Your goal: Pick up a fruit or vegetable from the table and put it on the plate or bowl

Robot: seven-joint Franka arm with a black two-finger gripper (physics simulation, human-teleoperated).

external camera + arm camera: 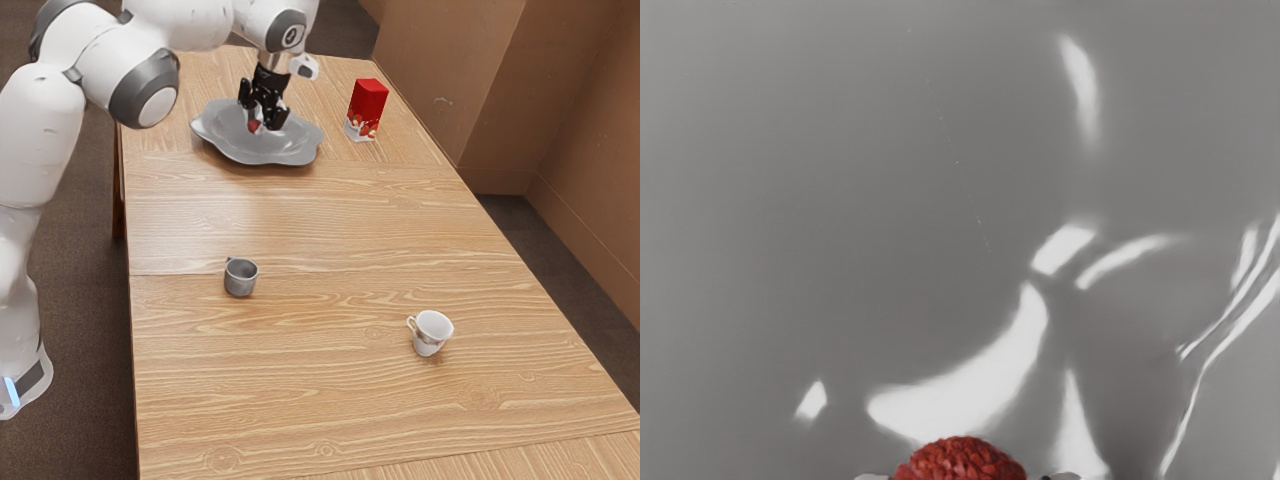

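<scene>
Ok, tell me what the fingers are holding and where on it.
A small red fruit, pinched by its sides between the fingers, over the grey plate.

the white glossy robot arm (60, 110) is made of smooth, rounded shells, bulky at the left and slimmer toward the far end. dark grey rings sit between the shells at the joints. a round grey cap (147, 90) with a paler centre closes the big elbow joint. a smaller grey-ringed disc (288, 32) with a dark middle marks the wrist joint, and a small white boxy block (306, 67) sticks out just beside it. the hand (258, 124) is black and angular, with two short black fingers. low on the near left segment runs a grey band (28, 378) with a small blue light (12, 392).
</scene>
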